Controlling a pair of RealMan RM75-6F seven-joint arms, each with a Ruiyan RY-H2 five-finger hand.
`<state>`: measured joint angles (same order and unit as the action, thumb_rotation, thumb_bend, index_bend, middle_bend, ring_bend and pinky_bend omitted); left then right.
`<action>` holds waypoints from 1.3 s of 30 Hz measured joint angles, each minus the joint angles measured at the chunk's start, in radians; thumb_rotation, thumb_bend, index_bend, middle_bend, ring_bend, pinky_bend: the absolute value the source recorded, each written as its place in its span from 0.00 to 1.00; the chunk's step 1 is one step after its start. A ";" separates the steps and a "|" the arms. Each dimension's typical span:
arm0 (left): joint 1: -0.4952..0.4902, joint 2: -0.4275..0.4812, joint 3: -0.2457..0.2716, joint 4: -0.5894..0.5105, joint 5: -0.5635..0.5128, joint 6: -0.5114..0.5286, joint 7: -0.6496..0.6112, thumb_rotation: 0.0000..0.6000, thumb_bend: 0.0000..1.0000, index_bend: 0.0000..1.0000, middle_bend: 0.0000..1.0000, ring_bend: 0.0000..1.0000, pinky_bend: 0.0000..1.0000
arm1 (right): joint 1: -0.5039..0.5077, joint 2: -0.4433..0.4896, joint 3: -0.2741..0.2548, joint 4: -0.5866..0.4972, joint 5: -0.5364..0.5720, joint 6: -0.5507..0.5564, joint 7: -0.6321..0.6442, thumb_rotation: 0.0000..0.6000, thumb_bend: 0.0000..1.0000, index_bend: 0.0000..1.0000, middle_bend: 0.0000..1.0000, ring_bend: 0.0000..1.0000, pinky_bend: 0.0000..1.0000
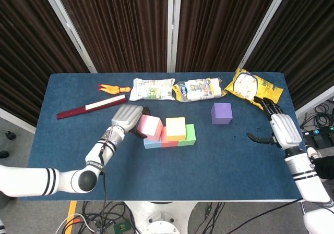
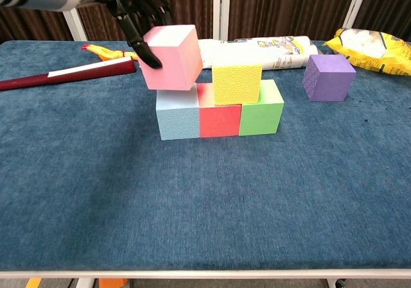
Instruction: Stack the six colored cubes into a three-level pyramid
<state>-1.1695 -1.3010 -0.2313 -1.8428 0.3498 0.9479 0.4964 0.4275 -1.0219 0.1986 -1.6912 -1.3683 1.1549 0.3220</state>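
My left hand (image 1: 128, 117) (image 2: 135, 9) grips a pink cube (image 1: 150, 127) (image 2: 170, 56), tilted, just above the light blue cube (image 1: 151, 142) (image 2: 178, 114). The light blue, red (image 2: 219, 119) and green (image 1: 188, 134) (image 2: 261, 111) cubes form a row on the table. A yellow cube (image 1: 176, 127) (image 2: 237, 83) sits on the red and green ones. The purple cube (image 1: 222, 113) (image 2: 328, 77) stands alone to the right. My right hand (image 1: 280, 124) hovers open by the table's right edge, holding nothing.
Snack bags (image 1: 152, 88) (image 1: 199, 88) and a yellow chip bag (image 1: 254, 86) lie along the back edge. A dark red ruler (image 1: 91, 108) and an orange toy (image 1: 110, 88) lie at the back left.
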 measured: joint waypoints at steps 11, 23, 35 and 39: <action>-0.047 -0.059 0.003 0.045 -0.082 0.039 0.046 1.00 0.00 0.41 0.40 0.33 0.46 | -0.008 0.005 -0.004 0.004 -0.007 0.005 0.013 1.00 0.11 0.00 0.13 0.00 0.10; -0.077 -0.095 -0.020 0.056 -0.127 0.061 0.078 1.00 0.00 0.41 0.40 0.33 0.46 | -0.004 0.001 -0.004 0.013 -0.011 -0.002 0.022 1.00 0.11 0.00 0.13 0.00 0.10; -0.094 -0.130 -0.023 0.068 -0.151 0.093 0.110 1.00 0.00 0.40 0.39 0.33 0.47 | -0.001 0.001 -0.009 0.016 -0.016 -0.012 0.023 1.00 0.11 0.00 0.13 0.00 0.10; -0.097 -0.143 -0.019 0.075 -0.162 0.113 0.131 1.00 0.00 0.38 0.37 0.33 0.47 | 0.001 0.000 -0.009 0.017 -0.017 -0.014 0.023 1.00 0.11 0.00 0.13 0.00 0.10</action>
<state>-1.2664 -1.4438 -0.2499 -1.7680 0.1874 1.0608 0.6276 0.4284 -1.0217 0.1891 -1.6747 -1.3852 1.1406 0.3449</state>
